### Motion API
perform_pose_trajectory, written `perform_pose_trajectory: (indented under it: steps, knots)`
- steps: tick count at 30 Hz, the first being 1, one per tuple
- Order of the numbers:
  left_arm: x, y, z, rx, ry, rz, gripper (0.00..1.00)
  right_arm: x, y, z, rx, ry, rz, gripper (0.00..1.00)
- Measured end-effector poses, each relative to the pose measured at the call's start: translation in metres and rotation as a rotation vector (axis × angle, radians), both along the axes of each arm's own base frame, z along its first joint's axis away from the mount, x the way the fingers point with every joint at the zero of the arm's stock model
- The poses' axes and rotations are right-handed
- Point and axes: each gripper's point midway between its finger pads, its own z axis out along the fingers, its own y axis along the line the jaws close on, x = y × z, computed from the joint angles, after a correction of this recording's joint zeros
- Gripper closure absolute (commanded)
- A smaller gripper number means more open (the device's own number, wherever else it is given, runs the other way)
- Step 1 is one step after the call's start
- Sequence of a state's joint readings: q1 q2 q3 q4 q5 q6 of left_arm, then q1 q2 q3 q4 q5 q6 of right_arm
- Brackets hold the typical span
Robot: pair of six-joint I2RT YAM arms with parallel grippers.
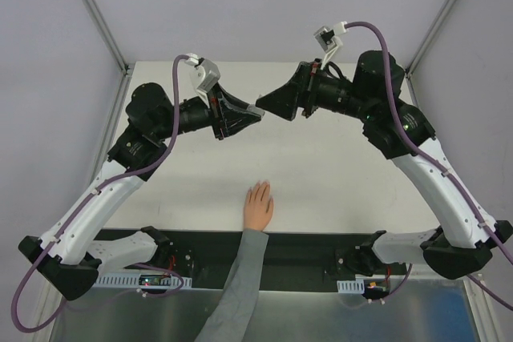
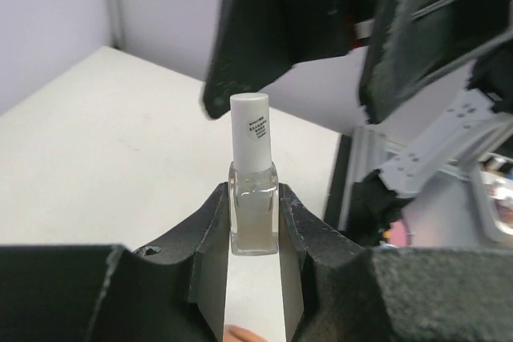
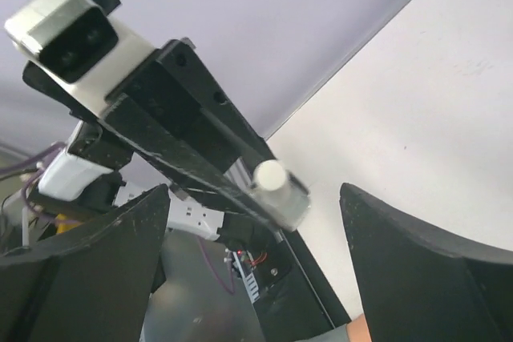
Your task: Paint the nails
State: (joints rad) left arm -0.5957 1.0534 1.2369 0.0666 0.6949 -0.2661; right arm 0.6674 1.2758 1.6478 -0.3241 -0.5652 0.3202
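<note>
A pale hand (image 1: 258,204) with a grey sleeve lies flat on the white table near its front edge; its nails are too small to make out. My left gripper (image 2: 253,222) is shut on a small clear bottle with a white cap (image 2: 252,190), held up in the air above mid-table. My right gripper (image 3: 256,198) is open and faces the bottle's cap (image 3: 271,175), its fingers on either side of the cap without touching. In the top view the two grippers (image 1: 258,111) meet tip to tip above the table.
The white table (image 1: 345,174) is walled by grey panels at the back and sides. A black rail (image 1: 313,250) with both arm bases runs along the near edge. A fingertip of the hand shows at the bottom of the left wrist view (image 2: 240,334).
</note>
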Motion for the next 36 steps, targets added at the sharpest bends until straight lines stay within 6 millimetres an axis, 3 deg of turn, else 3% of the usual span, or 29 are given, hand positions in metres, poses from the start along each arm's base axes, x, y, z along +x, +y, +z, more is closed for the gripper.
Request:
perform_pose_trajectory:
  steps: [4, 9, 13, 21, 36]
  knots:
    - [0.02, 0.007, -0.009, 0.05, -0.037, 0.111, 1.0, -0.002, 0.001, 0.017, -0.047, -0.004, -0.151, 0.22]
    - [0.041, 0.014, -0.01, 0.099, -0.08, 0.216, 1.0, 0.007, -0.002, 0.036, -0.082, -0.014, -0.32, 0.38]
    - [0.053, 0.018, -0.01, 0.125, -0.102, 0.267, 1.0, 0.024, -0.003, 0.02, -0.157, 0.021, -0.42, 0.39]
    - [0.057, 0.019, -0.011, 0.139, -0.122, 0.291, 1.0, 0.046, 0.019, -0.019, -0.282, 0.068, -0.455, 0.47]
    - [0.051, 0.012, -0.017, 0.163, -0.128, 0.26, 1.0, 0.05, 0.022, -0.025, -0.291, 0.08, -0.471, 0.74]
